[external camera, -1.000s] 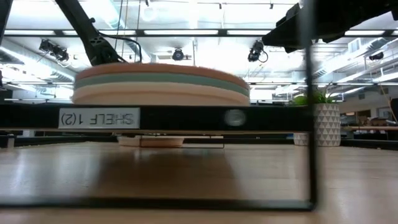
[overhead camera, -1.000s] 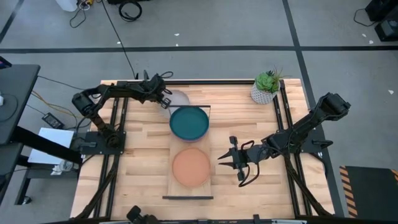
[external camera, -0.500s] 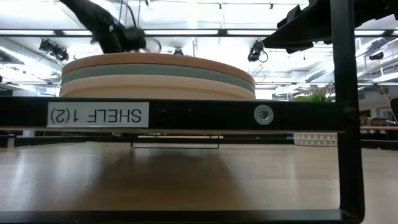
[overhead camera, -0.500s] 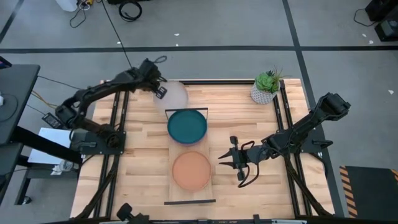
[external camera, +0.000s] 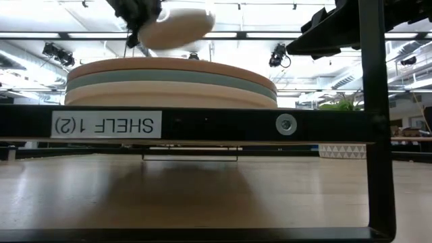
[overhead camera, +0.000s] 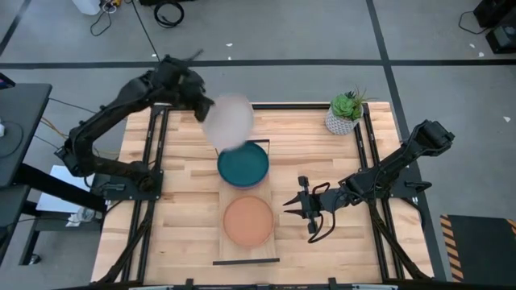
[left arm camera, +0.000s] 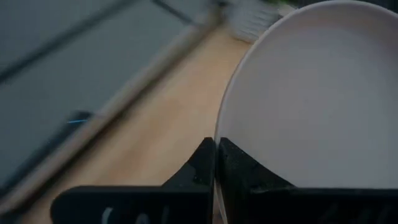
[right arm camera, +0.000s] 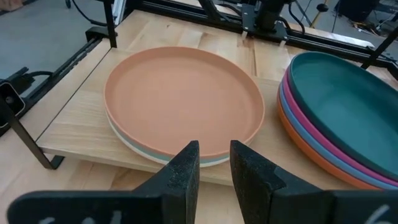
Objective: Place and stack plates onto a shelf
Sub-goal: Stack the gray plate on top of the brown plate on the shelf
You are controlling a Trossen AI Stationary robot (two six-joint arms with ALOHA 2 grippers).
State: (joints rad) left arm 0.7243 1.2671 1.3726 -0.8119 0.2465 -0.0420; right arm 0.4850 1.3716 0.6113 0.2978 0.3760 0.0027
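Note:
My left gripper (overhead camera: 201,105) is raised over the table's far left part, shut on a pale grey plate (overhead camera: 228,121). That plate also shows high up in the low view (external camera: 177,20) and fills the right part of the left wrist view (left arm camera: 311,93). The shelf (overhead camera: 268,192) lies along the table's middle. On its far half sits a stack topped by a dark teal plate (overhead camera: 243,163), with magenta, blue and orange rims below (right arm camera: 323,149). Its near half holds a stack topped by a peach-tan plate (overhead camera: 247,220), over light teal and cream (external camera: 169,84). My right gripper (overhead camera: 294,203) waits open, to the right of the peach-tan plate (right arm camera: 183,99). My left gripper pinches the pale grey plate's rim (left arm camera: 219,134) between its two fingers, on the edge facing the table's left. The plate is lifted clear, slightly tilted, and hangs over the shelf's far end.
A small potted plant (overhead camera: 345,111) stands at the table's far right corner. Black frames (overhead camera: 153,153) run along the table's left and right sides. The shelf's black end frame (external camera: 374,115) stands close in the low view. Bare wood lies left and right of the shelf.
My left gripper has taken the pale grey plate off the table beyond the shelf's far end. It has lifted the plate well clear, swinging up and slightly toward the right. Early in that second the shelf slid a little toward the near edge.

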